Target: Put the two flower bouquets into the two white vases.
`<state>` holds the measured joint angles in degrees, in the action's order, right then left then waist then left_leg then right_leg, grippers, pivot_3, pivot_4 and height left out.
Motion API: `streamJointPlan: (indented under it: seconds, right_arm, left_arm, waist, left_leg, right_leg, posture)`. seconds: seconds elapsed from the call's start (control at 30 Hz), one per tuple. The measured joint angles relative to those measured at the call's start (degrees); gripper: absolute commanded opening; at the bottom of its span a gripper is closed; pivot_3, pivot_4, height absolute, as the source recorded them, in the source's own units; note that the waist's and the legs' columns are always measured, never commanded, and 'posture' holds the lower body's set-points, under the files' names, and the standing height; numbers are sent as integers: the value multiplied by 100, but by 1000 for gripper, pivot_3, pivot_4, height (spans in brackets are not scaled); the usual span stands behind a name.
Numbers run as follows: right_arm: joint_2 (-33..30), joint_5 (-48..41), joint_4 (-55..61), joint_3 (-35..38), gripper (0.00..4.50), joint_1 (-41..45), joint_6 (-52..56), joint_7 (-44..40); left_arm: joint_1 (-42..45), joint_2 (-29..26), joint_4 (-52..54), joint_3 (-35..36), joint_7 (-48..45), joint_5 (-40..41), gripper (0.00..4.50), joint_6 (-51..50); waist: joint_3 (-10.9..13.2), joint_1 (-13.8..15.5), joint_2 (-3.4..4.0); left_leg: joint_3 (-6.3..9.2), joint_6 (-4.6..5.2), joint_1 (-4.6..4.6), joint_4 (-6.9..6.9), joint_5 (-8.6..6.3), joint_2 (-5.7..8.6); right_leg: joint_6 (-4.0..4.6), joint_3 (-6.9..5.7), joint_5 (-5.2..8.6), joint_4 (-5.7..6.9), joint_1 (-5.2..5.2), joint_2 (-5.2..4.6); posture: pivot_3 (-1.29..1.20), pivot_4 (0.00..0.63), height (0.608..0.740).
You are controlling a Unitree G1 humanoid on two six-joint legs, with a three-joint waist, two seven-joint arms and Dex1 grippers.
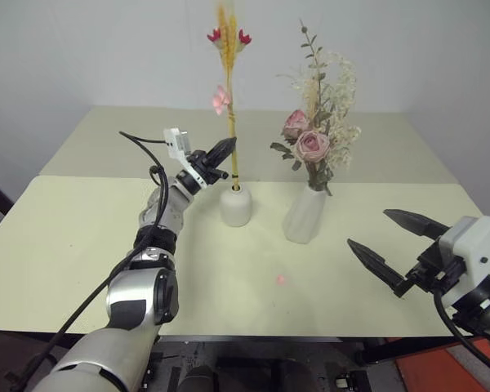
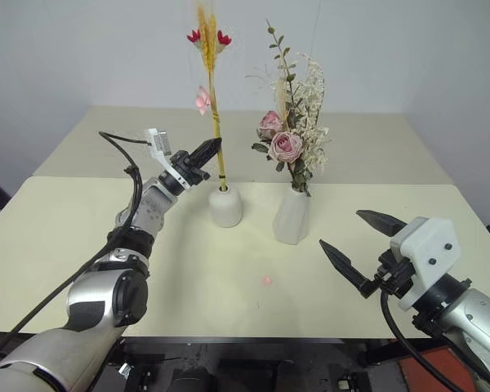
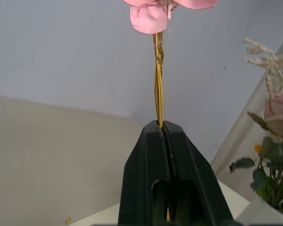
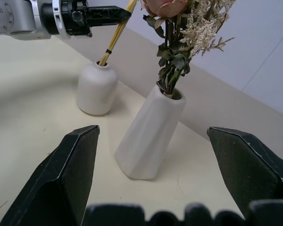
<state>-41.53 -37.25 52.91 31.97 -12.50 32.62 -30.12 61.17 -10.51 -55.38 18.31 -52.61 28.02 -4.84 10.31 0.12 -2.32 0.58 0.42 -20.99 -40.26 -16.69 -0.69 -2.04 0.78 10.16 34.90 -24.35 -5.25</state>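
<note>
Near me on the right my right gripper (image 1: 381, 239) hangs with jaws wide, while my left gripper (image 1: 225, 150) pinches the straw bundle (image 1: 229, 98), stem already in the short vase (image 1: 236, 205); a sideways tug could topple it.
</note>
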Motion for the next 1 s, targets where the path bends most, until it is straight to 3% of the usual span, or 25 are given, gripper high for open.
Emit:
streamJointPlan:
  seconds: [0.47,1.0]
  right_arm:
    - [44,54,-29,-16,4324,22,-105,-8]
    - [153,207,-96,-22,4324,-54,-228,-57]
  left_arm:
    - [-314,73,230,-259,-329,-227,32,864]
    - [-378,120,283,-385,-530,-328,32,994]
  waist:
    - [0,9,0]
    - [0,11,0]
  left_leg:
    - [0,0,-2,0,0,0]
    - [0,1,-2,0,0,0]
  right_leg:
    - [0,0,0,-1,0,0]
    - [0,0,0,-2,0,0]
  posture:
    - [0,150,740]
    - [0,150,740]
